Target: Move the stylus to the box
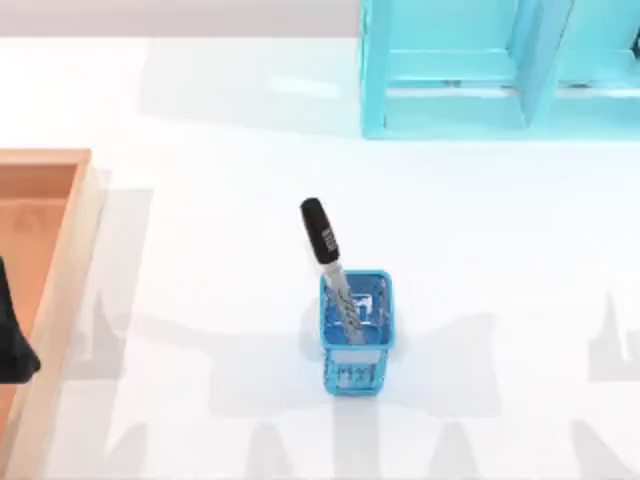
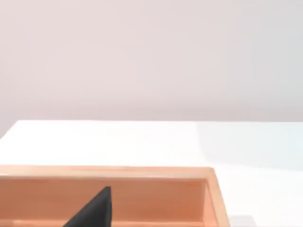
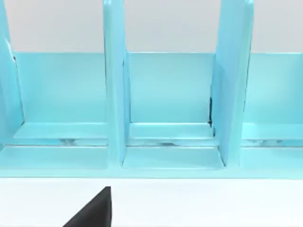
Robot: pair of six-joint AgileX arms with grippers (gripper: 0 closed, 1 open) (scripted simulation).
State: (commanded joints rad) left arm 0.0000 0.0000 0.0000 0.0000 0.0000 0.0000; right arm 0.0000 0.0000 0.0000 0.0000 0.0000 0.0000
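**While both arms sit back, stylus stands in blue cup**

Though the task names the box, the stylus (image 1: 332,268) is in the small blue mesh cup (image 1: 356,335), silver-grey barrel down inside, black cap sticking out above the rim and leaning away toward the cyan shelf unit (image 1: 500,68). Cup is the landmark: it stands on the white table (image 1: 200,260).

Box (image 1: 62,290): well apart from the cup, at the table's left edge, light tan rim, orange-brown inside. Nothing visible lying in the part shown.

Left gripper (image 1: 12,340): dark shape over the box's interior, far from the cup. Left wrist view shows the box wall (image 2: 142,198) and one dark finger (image 2: 94,210); jaw state cannot be told.

Right wrist view faces the shelf unit's compartments (image 3: 165,94), with one dark finger (image 3: 94,210) low in front. Right jaw state cannot be told.
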